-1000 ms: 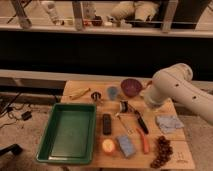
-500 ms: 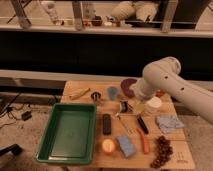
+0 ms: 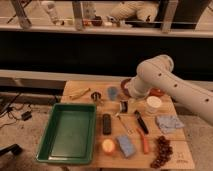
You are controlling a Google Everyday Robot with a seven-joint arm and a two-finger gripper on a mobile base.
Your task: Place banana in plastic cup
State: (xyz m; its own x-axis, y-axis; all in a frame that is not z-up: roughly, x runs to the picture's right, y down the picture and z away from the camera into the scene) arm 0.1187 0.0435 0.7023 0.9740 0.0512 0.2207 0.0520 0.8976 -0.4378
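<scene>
The banana (image 3: 80, 93), slim and pale yellow, lies on the wooden table (image 3: 180, 150) at its back left corner. The light blue plastic cup (image 3: 113, 92) stands a little to its right, past a small dark cup (image 3: 96, 95). My white arm (image 3: 165, 82) reaches in from the right. The gripper (image 3: 126, 100) is at its end, high over the table just right of the blue cup and well apart from the banana. Nothing shows in it.
A green tray (image 3: 70, 132) fills the table's left front. A white cup (image 3: 153, 105), blue cloth (image 3: 167, 122), dark grapes (image 3: 161, 150), orange-red piece (image 3: 145, 145), blue sponge (image 3: 125, 145), orange ball (image 3: 108, 146) and black bar (image 3: 106, 123) lie around. A purple bowl (image 3: 125, 82) sits behind the arm.
My arm has swung left across the back of the table, bringing the gripper closer to the blue cup. The banana and cup have not moved.
</scene>
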